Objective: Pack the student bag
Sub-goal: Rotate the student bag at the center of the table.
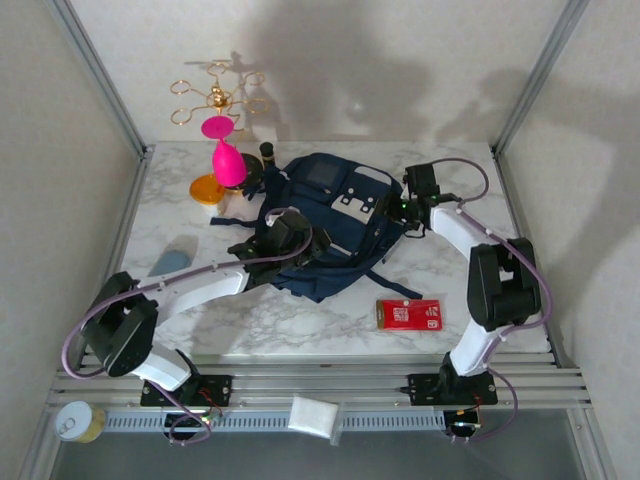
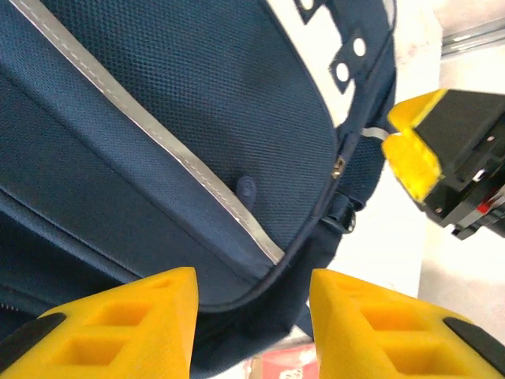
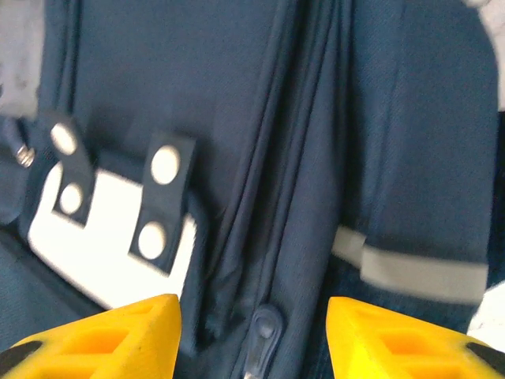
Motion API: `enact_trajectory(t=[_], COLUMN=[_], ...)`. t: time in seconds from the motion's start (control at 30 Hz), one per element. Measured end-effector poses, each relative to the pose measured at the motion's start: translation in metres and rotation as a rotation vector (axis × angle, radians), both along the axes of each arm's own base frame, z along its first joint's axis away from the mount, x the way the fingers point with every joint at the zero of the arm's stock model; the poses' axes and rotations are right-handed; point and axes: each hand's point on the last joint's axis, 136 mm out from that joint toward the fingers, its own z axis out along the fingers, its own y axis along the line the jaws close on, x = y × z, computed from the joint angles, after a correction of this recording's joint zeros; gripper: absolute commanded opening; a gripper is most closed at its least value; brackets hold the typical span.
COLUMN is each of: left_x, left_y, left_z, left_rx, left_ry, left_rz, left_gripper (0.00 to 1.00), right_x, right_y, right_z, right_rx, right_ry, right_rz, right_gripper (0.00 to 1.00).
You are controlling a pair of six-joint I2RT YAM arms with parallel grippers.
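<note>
Surface: a white marble-patterned table [image 1: 300, 330], closed in by pale walls and a metal frame.

Task item: the large navy-blue fabric backpack with thin light stripes [image 1: 330, 215] lies flat at mid-table, between my two hands. My left gripper [image 1: 287, 237] is over its near-left part. My right gripper [image 1: 407, 208] is at its right side.

Left hand: my two yellow fingers [image 2: 118, 324] stand spread, with nothing pinched between them. Ahead of the gap I see navy mesh fabric, one light stripe running diagonally and a curved seam. Whether my fingertips touch the fabric, I cannot tell.

Right hand: my fingers here are likewise spread. This view is blurred. In the gap sits a dark zip pull [image 3: 260, 328] on a folded zip line, not clamped. Ahead and left of my fingers is a white-grey patch [image 3: 110, 237] crossed by dark tabs with round pale studs.

Other items: a flat red rectangular packet [image 1: 409, 314] lies nearer to me than my right hand, apart from the backpack. Beyond my left hand, off the backpack's far-left corner, stand a bright pink bulb-shaped object [image 1: 227, 160], an orange round disc [image 1: 207, 188] and a gold wire stand [image 1: 215, 95].
</note>
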Motion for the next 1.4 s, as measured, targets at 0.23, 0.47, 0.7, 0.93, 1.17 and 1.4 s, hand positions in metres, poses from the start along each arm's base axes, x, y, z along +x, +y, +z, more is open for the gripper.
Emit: enact_trajectory(t=[0.23,0.47,0.7,0.93,1.17,1.4], left_x=[0.007,0.012,0.018,0.042,0.079,0.111], left_y=[0.000,0.008,0.011,0.017,0.023,0.018], left_z=[-0.025,-0.035,-0.055,-0.078,-0.077,-0.048], left_rx=[0.070,0.119,0.180,0.226,0.261,0.219], left_ry=[0.026,0.022,0.037,0.034,-0.011,-0.085], left_rz=[0.016,0.053,0.057,0.058,0.060,0.028], left_gripper=[0.42,0.42,0.42,0.40,0.41,0.56], right_x=[0.044,0.061,0.059,0.025,-0.024,-0.075], right_y=[0.003,0.006,0.003,-0.010,-0.025,-0.005], right_z=[-0.007,-0.034,-0.033,-0.019,-0.011,-0.007], right_rx=[-0.012,-0.005,0.019,0.094,0.182,0.363], right_ry=[-0.010,0.040,0.016,-0.038,-0.049,0.012], right_rz=[-0.024,-0.042,-0.061,-0.087,-0.166,-0.193], right_gripper=[0.49,0.25,0.00,0.00,0.00,0.00])
